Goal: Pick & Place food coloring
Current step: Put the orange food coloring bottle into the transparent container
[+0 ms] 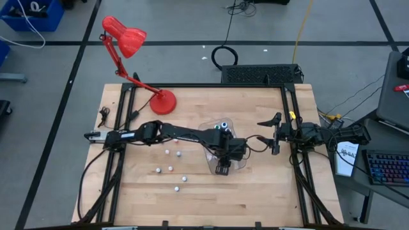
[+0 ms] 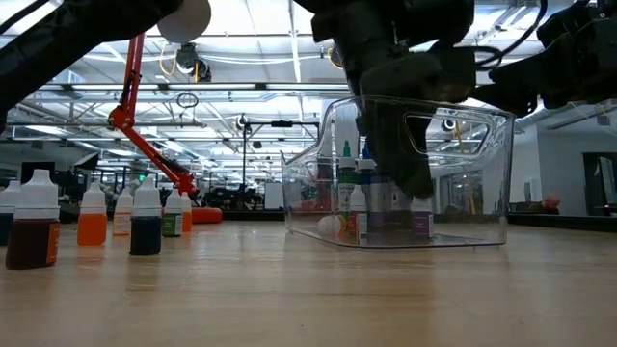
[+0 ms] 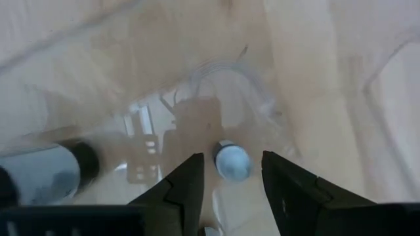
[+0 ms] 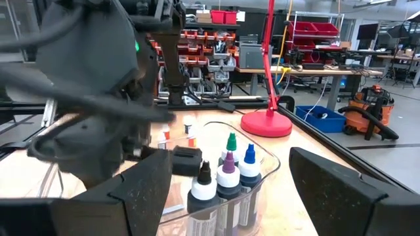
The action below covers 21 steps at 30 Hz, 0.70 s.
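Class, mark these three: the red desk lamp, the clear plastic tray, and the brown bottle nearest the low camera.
red desk lamp (image 1: 163, 101), high view, on its round base.
clear plastic tray (image 2: 482, 169), low view, on its right wall.
brown bottle (image 2: 32, 231), low view, on its body.

No legible text, brand, number or sign is seen in any view. In the right wrist view, labels are carried by the food coloring bottles (image 4: 228, 180) at lower centre, but nothing on them can be made out. In the high view, a printed sheet (image 1: 346, 158) lies at the right edge beside a keyboard (image 1: 387, 168); its print is too small to be read.
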### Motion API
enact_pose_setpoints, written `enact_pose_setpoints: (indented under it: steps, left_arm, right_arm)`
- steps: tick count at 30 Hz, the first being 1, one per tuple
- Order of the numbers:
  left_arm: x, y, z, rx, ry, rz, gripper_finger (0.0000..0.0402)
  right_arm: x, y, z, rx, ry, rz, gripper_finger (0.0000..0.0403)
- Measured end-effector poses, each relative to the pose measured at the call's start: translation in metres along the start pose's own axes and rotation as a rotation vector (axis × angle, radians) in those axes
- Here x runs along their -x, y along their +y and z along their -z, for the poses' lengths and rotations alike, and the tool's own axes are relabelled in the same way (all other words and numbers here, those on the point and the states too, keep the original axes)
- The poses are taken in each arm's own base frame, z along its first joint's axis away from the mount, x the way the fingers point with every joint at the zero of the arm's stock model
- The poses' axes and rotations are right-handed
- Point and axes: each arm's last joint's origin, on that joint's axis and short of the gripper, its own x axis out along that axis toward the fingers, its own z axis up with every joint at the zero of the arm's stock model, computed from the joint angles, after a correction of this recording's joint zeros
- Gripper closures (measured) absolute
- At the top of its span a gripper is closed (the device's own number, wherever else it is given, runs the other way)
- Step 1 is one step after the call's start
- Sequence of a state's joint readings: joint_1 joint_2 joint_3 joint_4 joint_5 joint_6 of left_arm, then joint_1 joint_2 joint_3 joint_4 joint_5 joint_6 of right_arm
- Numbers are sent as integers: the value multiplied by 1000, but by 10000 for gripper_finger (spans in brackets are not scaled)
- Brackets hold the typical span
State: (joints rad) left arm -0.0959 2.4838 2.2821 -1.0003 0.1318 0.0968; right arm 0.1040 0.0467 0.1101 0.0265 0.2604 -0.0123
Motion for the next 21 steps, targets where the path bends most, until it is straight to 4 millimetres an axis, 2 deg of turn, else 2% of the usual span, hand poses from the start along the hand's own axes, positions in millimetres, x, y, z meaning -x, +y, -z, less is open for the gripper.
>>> enact_pose_setpoints:
  steps: [8,12,17,21]
  left_arm:
    - [54,-7,0,37,-12,-10,250]
    - [79,-13,14,123,102,-82,248]
    - [84,-25,41,249,388,-279,252]
    - [84,-38,45,252,390,-396,258]
  right_arm:
    - [0,0,0,0,0,0,108]
    - [0,0,0,0,-1,0,108]
    - [0,0,0,-1,-2,0,108]
    - [0,0,0,0,0,0,108]
